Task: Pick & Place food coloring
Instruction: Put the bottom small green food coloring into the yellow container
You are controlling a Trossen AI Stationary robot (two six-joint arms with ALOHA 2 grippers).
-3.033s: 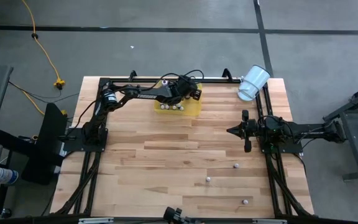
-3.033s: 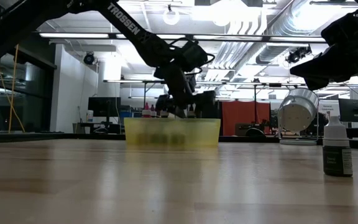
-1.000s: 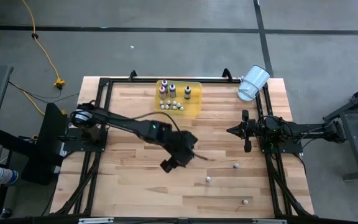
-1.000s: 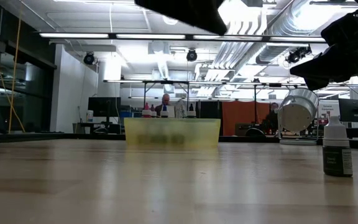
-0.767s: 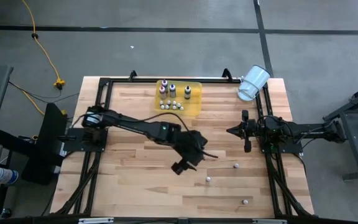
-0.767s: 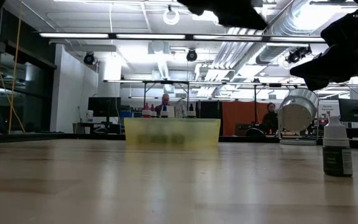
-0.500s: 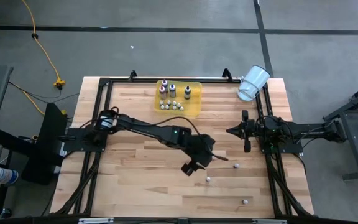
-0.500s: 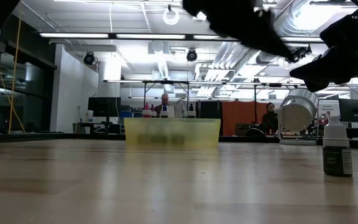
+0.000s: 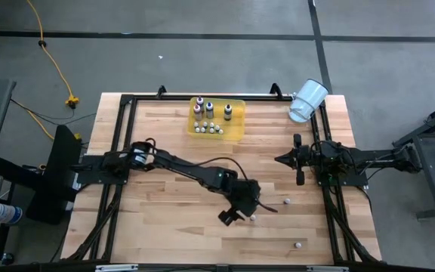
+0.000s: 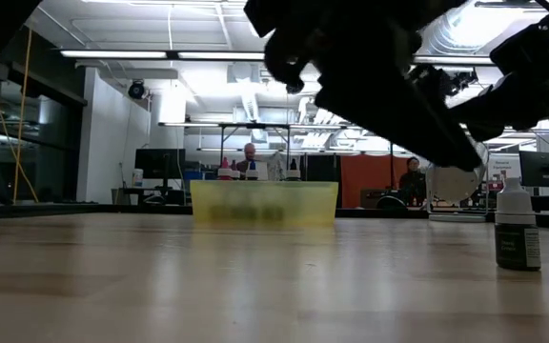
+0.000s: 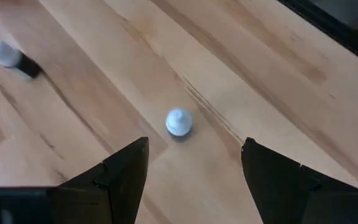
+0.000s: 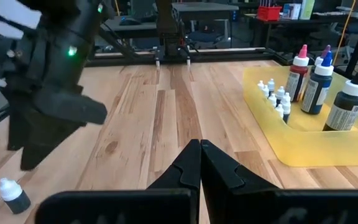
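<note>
L pincer (image 9: pixel 242 211) hangs over the surface (image 9: pixel 165 196) w/ its two fingers (image 11: pixel 123 177) spread wide and nothing between them; the target bottle (image 9: pixel 253 217) stands just beside it, on the side away from the tray (image 9: pixel 238 128). In the L wrist view the bottle (image 11: pixel 179 122) shows cap-up as a white round dot, dead ahead of the gap and about centred btw the fingers, not yet inside it. So its long axis is vertical, i.e. roughly in line w/ the pincer's approach; my read is the next move needs a short advance plus descent, then a squeeze across the body. A 2nd bottle (image 9: pixel 286 202) stands near, further toward the R arm, and a 3rd (image 9: pixel 298 245) sits well apart, further still from the tray. R pincer (image 9: pixel 280 159) waits fully closed, empty, near the surface's R edge, btw tray and the loose bottles; L arm is clearly nearer the target. Tray already holds several bottles (image 9: pixel 209 113). Risk, as a guess: bottle is small and light, so an off-centre finger could tip it.
</note>
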